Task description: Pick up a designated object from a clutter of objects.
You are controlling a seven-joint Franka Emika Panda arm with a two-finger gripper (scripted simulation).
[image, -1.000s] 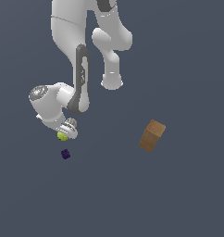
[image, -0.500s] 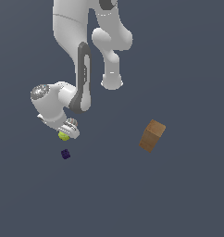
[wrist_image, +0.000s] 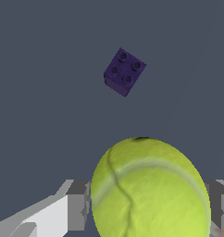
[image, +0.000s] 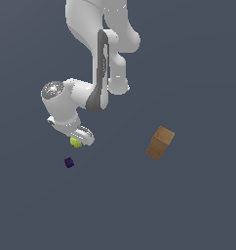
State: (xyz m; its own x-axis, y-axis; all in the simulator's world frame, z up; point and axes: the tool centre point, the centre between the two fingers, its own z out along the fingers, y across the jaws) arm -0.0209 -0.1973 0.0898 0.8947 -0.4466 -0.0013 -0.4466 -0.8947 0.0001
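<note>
The yellow-green tennis ball (image: 75,142) with a pale seam sits between my gripper's (image: 77,141) fingers, at the exterior view's left. In the wrist view the ball (wrist_image: 151,190) fills the space between the two grey fingertips (wrist_image: 77,206), which press on its sides. The gripper is shut on it. Whether the ball rests on the floor or hangs just above it, I cannot tell. A tiny dark purple cube (image: 68,162) lies just beyond the ball and shows in the wrist view (wrist_image: 124,71). The brown box (image: 160,143) stands far off to the exterior view's right. The grey-white ball just shows at the wrist view's bottom right corner.
The white arm (image: 98,58) reaches down from the top of the exterior view, its wrist above the ball. The floor (image: 188,210) is a flat dark grey surface.
</note>
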